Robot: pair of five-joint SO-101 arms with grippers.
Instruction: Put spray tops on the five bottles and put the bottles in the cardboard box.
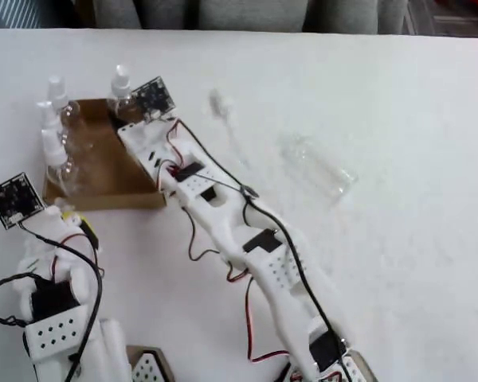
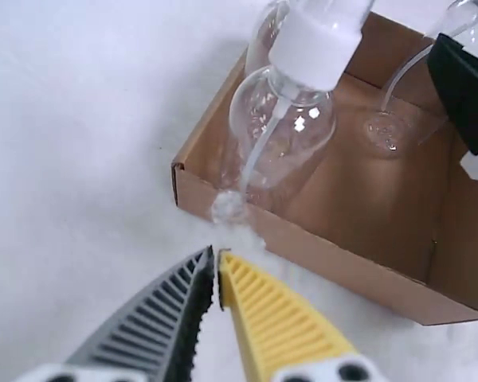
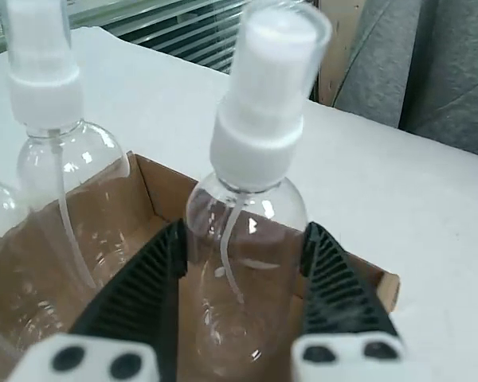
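Observation:
The cardboard box [image 1: 111, 171] lies at the table's left. My right gripper [image 1: 129, 107] reaches over the box's far right corner, its black fingers [image 3: 147, 278] shut on a clear bottle [image 3: 247, 231] that wears a white spray top [image 3: 267, 103] and stands upright in the box [image 3: 147, 187]. Other capped bottles [image 1: 54, 143] line the box's left wall. My left gripper [image 2: 217, 259], grey and yellow, is shut and empty just outside the box's near wall [image 2: 319, 255], in front of a capped bottle [image 2: 283, 131]. One uncapped bottle [image 1: 319, 169] lies on the table to the right, a loose spray top [image 1: 221, 107] beyond it.
The right arm [image 1: 247, 239] stretches diagonally from the front right edge to the box. The left arm [image 1: 56, 310] sits at the front left. White table surface spreads to the right and behind the box.

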